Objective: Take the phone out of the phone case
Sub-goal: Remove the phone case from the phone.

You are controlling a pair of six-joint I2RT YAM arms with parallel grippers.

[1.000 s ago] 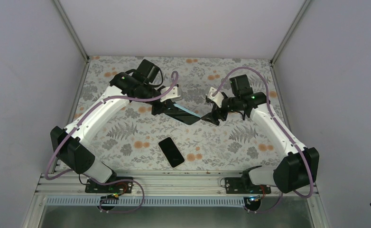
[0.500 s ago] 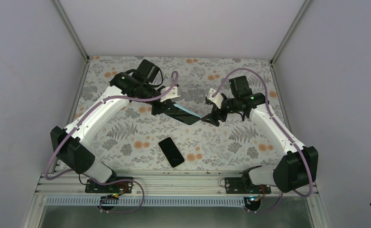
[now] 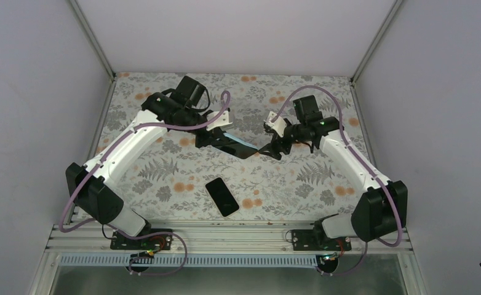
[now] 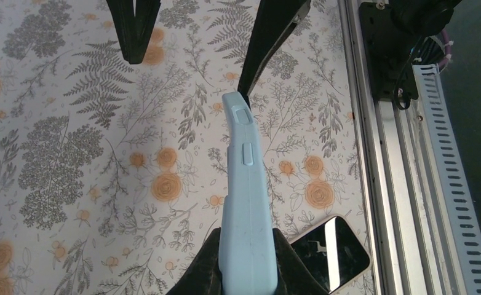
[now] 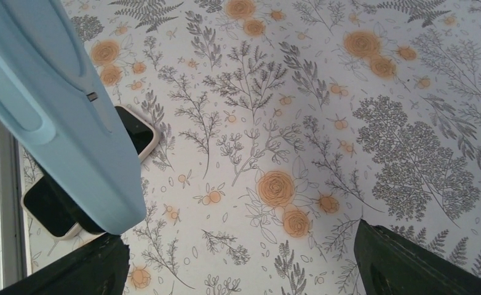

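My left gripper [image 3: 216,140] is shut on the phone case [image 3: 242,142], a light-blue soft shell held edge-on above the table. In the left wrist view the case [image 4: 245,184] runs up from between my fingers [image 4: 195,270], with side buttons showing. In the top view a dark face [image 3: 233,149] shows inside the case, which looks like the phone. My right gripper [image 3: 270,149] is open at the case's far end. In the right wrist view the case's corner [image 5: 72,123] hangs just above my left finger [image 5: 72,270], and the jaws [image 5: 238,236] stand wide apart.
Another phone [image 3: 221,196] with a black screen and a pale beige rim lies flat on the floral table near the front; it also shows in the left wrist view [image 4: 333,252] and the right wrist view [image 5: 136,132]. A metal rail [image 4: 379,184] borders the table's near edge.
My right gripper has shifted a little left and back, closing in on the case's free end. My left gripper and the case have barely moved.
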